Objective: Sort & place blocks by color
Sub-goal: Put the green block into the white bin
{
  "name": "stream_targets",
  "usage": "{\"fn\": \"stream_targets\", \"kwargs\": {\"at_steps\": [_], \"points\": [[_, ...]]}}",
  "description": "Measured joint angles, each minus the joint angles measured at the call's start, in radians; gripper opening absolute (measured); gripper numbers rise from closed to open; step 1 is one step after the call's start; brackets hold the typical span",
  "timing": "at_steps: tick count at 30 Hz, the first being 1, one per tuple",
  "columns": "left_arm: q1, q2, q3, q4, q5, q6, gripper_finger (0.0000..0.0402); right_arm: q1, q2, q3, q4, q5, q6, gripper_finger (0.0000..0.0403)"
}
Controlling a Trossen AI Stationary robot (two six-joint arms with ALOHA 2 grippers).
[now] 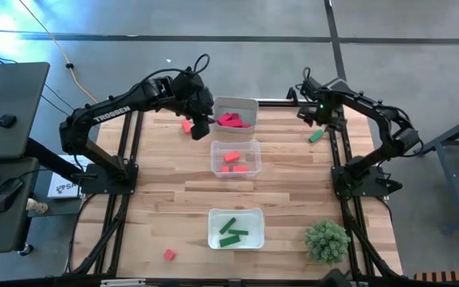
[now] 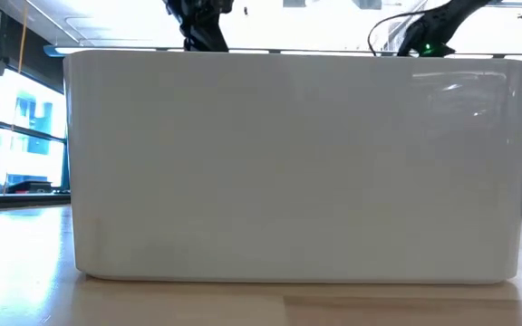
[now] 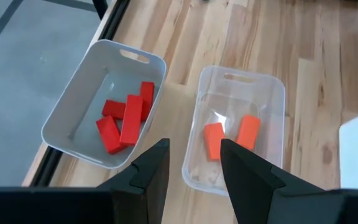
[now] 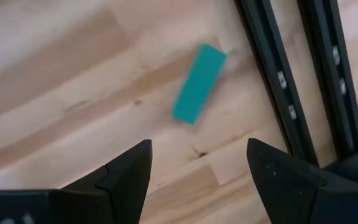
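**Over the desk: two hands, one green block waiting**

At the desk's (image 1: 174, 199) far edge, the left hand (image 1: 200, 127) is hovering between the pink tray (image 1: 249, 104) and the orange tray (image 1: 255, 145), fingers (image 3: 151, 171) partly apart and holding nothing visible. A pink block (image 1: 186, 126) is lying just beside it on the wood. The right hand (image 4: 194, 168) is hanging partly open and empty above a lone green block (image 1: 315, 136) near the right frame rail. That block looks light, stiff and smooth; pinching across its narrow sides seems the best hold. The green tray (image 1: 257, 214) is sitting well apart, by the plant (image 1: 327, 241). One more red block (image 1: 169, 254) is lying near the front.
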Motion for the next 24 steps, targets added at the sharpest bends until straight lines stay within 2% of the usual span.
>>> {"fn": "stream_targets", "kwargs": {"at_steps": [12, 24], "points": [[0.0, 0.0, 0.0, -0.011, 0.0, 0.07, 0.0133, 0.012, 0.0, -0.229, 0.256, -0.027, 0.177, 0.0252], [0.0, 0.0, 0.0, -0.01, 0.0, 0.084, 0.0133, 0.013, 0.0, -0.383, 0.493, 0.019, 0.268, 0.0252]]}}
